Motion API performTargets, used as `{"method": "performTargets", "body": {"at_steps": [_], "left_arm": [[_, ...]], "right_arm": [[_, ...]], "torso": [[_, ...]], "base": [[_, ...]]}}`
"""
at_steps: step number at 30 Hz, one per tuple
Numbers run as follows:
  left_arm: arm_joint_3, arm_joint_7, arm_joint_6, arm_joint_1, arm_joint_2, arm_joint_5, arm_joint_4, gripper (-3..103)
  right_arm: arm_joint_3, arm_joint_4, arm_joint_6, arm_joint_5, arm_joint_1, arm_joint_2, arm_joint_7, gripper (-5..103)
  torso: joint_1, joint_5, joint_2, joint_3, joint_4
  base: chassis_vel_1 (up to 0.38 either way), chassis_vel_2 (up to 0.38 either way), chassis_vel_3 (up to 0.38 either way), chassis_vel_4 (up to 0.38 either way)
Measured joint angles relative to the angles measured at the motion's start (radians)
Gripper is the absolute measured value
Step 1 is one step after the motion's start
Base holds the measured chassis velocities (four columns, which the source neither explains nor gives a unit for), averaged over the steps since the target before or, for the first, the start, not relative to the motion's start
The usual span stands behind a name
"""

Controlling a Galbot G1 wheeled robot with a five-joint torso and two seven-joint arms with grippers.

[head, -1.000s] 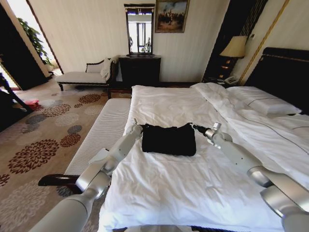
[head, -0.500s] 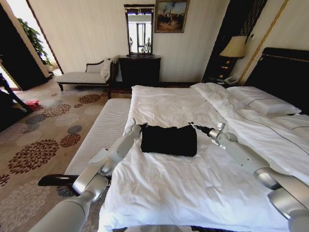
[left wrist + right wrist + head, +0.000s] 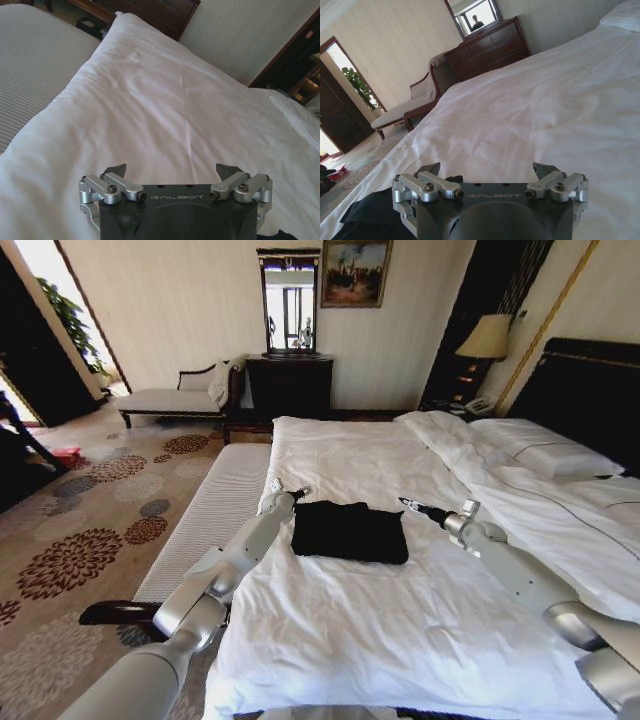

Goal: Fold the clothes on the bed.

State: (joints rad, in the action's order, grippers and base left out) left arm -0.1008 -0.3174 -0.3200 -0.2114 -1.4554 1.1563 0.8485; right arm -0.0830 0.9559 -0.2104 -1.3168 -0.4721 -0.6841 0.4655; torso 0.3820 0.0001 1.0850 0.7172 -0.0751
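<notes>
The clothes, a black T-shirt (image 3: 350, 531), lie folded into a flat rectangle in the middle of the bed (image 3: 350, 640) on its white duvet. My left gripper (image 3: 292, 494) hovers open just off the shirt's far left corner, a little apart from it. In the left wrist view the left gripper (image 3: 171, 171) stands open over bare white duvet (image 3: 165, 115). My right gripper (image 3: 413, 506) is open and empty to the right of the shirt, clear of its edge. The right wrist view shows the right gripper (image 3: 487, 170) open, with the black T-shirt (image 3: 370, 215) lying beside and below it.
A grey-white ribbed bench (image 3: 215, 510) runs along the bed's left side. White pillows (image 3: 545, 452) and a dark headboard (image 3: 590, 390) are at the right. A chaise (image 3: 175, 398), a dark dresser (image 3: 290, 382) and a lamp (image 3: 487, 337) stand along the far wall.
Both grippers have drawn away from the shirt's far corners, the left slightly up and outward, the right farther to the right. The shirt stays flat on the duvet.
</notes>
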Motion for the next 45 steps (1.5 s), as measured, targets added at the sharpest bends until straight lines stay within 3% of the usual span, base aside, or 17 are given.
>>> {"method": "performTargets", "body": {"at_steps": [4, 6, 7, 8, 9, 11, 20, 23, 25, 37, 45], "left_arm": [[-0.009, -0.022, -0.004, -0.016, 0.022, 0.024, 0.065, 100], [-0.032, -0.058, -0.020, -0.051, 0.083, 0.080, 0.181, 100], [-0.032, -0.058, -0.020, -0.051, 0.083, 0.080, 0.181, 100], [-0.043, -0.071, -0.029, -0.069, 0.114, 0.101, 0.230, 100], [-0.069, -0.106, -0.056, -0.123, 0.208, 0.157, 0.357, 100], [-0.087, -0.121, -0.069, -0.184, 0.292, 0.190, 0.482, 100], [-0.042, -0.151, -0.095, -0.390, 0.430, 0.243, 0.725, 100], [-0.016, -0.152, -0.098, -0.434, 0.456, 0.248, 0.766, 100], [0.024, -0.156, -0.104, -0.501, 0.486, 0.248, 0.800, 100], [0.062, -0.207, -0.163, -0.529, 0.494, 0.325, 0.811, 100], [0.050, -0.303, -0.198, -0.501, 0.432, 0.455, 0.799, 100]], "right_arm": [[0.052, 0.045, -0.006, 0.000, -0.052, 0.022, 0.001, 100], [0.117, 0.101, -0.009, 0.000, -0.117, 0.050, 0.005, 100], [0.117, 0.101, -0.009, 0.000, -0.117, 0.050, 0.005, 100], [0.145, 0.127, -0.009, 0.001, -0.148, 0.062, 0.010, 100], [0.211, 0.193, -0.013, 0.000, -0.233, 0.097, 0.030, 100], [0.274, 0.252, -0.029, -0.011, -0.319, 0.124, 0.047, 100], [0.415, 0.391, -0.058, -0.034, -0.525, 0.158, 0.047, 100], [0.419, 0.418, -0.071, -0.036, -0.544, 0.157, 0.018, 100], [0.396, 0.444, -0.081, -0.041, -0.548, 0.149, -0.004, 100], [0.349, 0.432, -0.107, -0.055, -0.538, 0.130, -0.060, 100], [0.323, 0.408, -0.113, -0.053, -0.519, 0.119, -0.073, 100]], "torso": [[0.000, -0.0001, 0.000, 0.000, -0.0005], [0.000, -0.0001, 0.000, 0.000, -0.0005], [0.000, -0.0001, 0.000, 0.000, -0.0005], [0.000, 0.0000, 0.000, 0.000, -0.0005], [0.000, -0.0001, 0.000, 0.000, -0.0003], [0.000, -0.0004, 0.000, 0.000, 0.0002], [0.000, -0.0005, 0.000, 0.000, -0.0005], [0.000, -0.0003, 0.000, 0.000, -0.0007], [0.000, -0.0003, 0.000, 0.000, 0.0003], [0.000, 0.0000, 0.000, 0.000, -0.0005], [0.000, -0.0001, 0.000, 0.000, -0.0001]], "base": [[0.000, 0.000, 0.000, 0.000], [0.000, 0.000, 0.000, 0.000], [0.000, 0.000, 0.000, 0.000], [0.000, 0.000, 0.000, 0.000], [0.000, 0.000, 0.000, 0.000], [0.000, 0.000, 0.000, 0.000], [0.000, 0.000, 0.000, 0.000], [0.000, 0.000, 0.000, 0.000], [0.000, 0.000, 0.000, 0.000], [0.000, 0.000, 0.000, 0.000], [0.000, 0.000, 0.000, 0.000]]}}
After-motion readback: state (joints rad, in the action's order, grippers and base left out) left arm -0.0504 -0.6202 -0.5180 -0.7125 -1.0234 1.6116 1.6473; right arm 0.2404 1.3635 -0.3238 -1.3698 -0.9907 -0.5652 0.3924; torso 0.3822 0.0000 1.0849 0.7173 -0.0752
